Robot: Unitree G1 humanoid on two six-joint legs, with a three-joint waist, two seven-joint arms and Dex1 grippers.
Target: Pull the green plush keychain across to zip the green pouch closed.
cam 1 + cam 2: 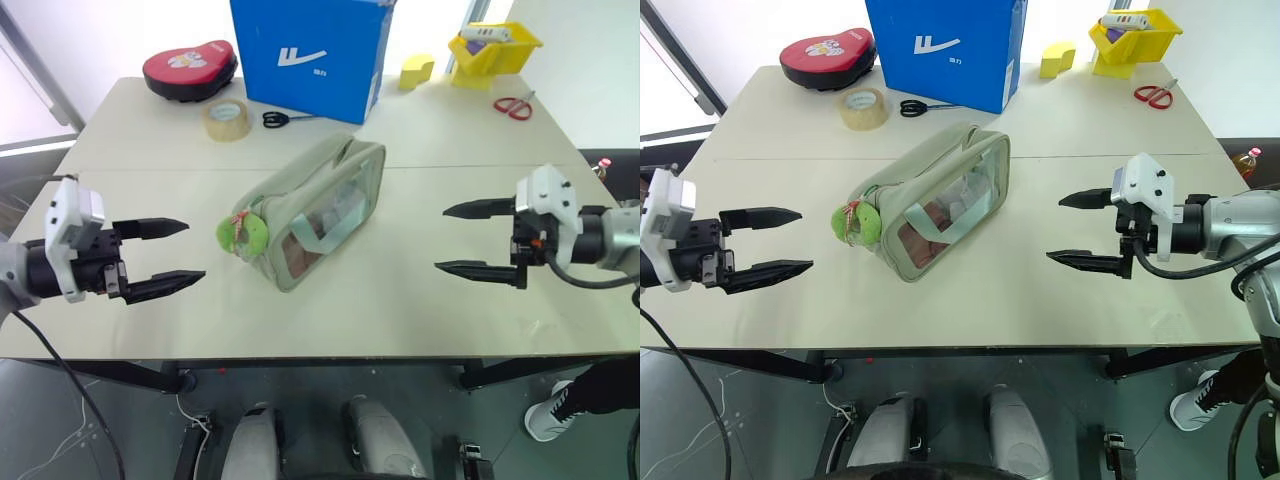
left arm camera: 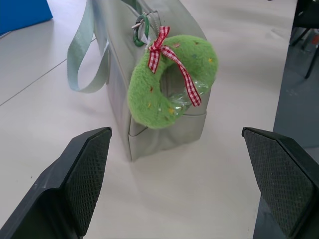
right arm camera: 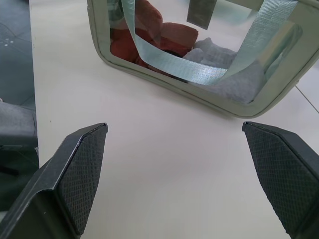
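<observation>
The left pincer [image 1: 165, 256] hangs over the counter's [image 1: 400, 300] near left part, its two black fingers spread wide and pinching nothing. It points toward the keychain [image 1: 241, 234], well apart from it. The right pincer [image 1: 472, 238] hangs over the near right part, fingers likewise spread wide and empty, aimed at the pouch [image 1: 325, 200] from the other side, with bare counter between.

The pouch lies mid-counter between the two pincers, set on a slant, its clear window turned toward the right pincer. Through the window, in the right wrist view, red and grey contents show behind the teal strap [image 3: 199, 69]. The keychain, a lime plush ring tied with a red checked ribbon [image 2: 172, 57], hangs from a small ring at the pouch's near left end, resting against the end panel.

Farther back stand a blue box [image 1: 310, 55], a tape roll [image 1: 227, 119] off its near left corner, black scissors [image 1: 283, 118] just in front of the box, and a red case [image 1: 190, 68] at the far left. To the far right sit a yellow block [image 1: 416, 71], a yellow bin [image 1: 494, 48] and red scissors [image 1: 513, 107].
</observation>
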